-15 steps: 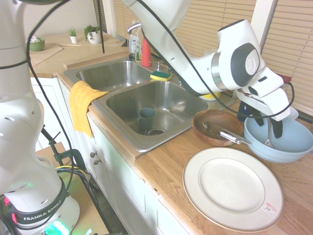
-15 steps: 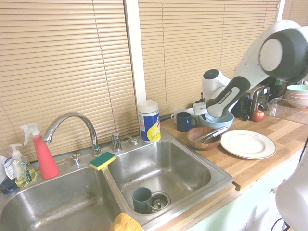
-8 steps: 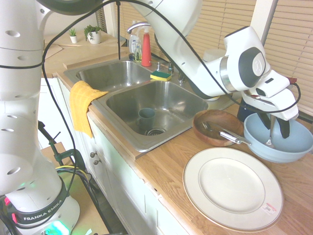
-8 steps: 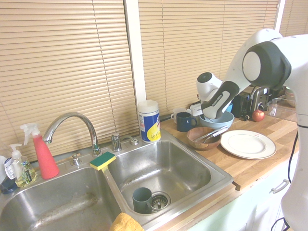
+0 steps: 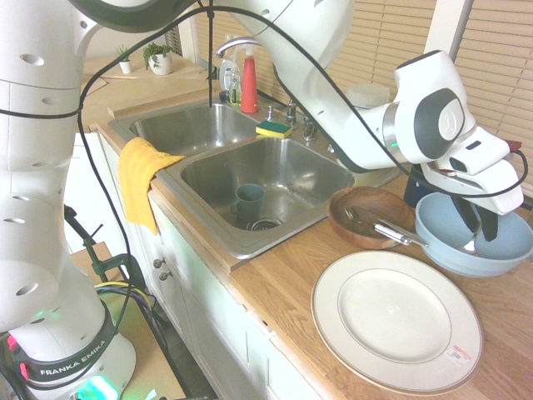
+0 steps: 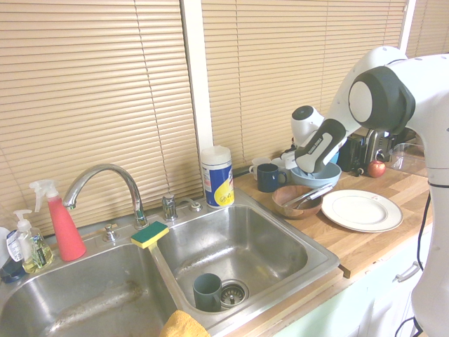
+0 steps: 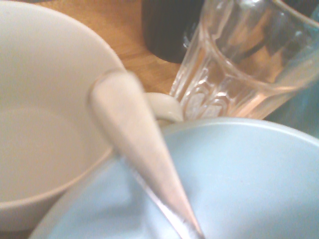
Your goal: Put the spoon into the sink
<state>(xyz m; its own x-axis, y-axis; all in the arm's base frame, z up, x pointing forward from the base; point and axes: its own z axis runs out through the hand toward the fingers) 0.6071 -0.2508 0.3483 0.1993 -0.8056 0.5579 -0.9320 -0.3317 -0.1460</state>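
Observation:
The spoon (image 7: 134,129) stands leaning in a light blue bowl (image 5: 504,250) at the right end of the wooden counter. Only its tip (image 5: 469,247) shows in the first exterior view. My gripper (image 5: 475,227) reaches down into that bowl. Its dark fingers stand on either side of the spoon's handle, with a narrow gap still showing between them. The sink (image 5: 208,227) lies to the left of the bowl, past a wooden bowl. Its near basin (image 6: 266,246) holds a teal cup (image 5: 249,196) beside the drain.
A wooden bowl (image 5: 366,212) with a thicker utensil (image 5: 387,232) sits between sink and blue bowl. A large white plate (image 5: 396,321) lies at the counter's front. A glass (image 7: 249,55), a white cup (image 7: 40,134) and a dark mug (image 6: 268,177) crowd behind. A yellow cloth (image 5: 137,179) hangs over the sink's rim.
My gripper has shifted a little to the right and lower into the blue bowl. Its fingers have drawn closer together around the spoon's handle.

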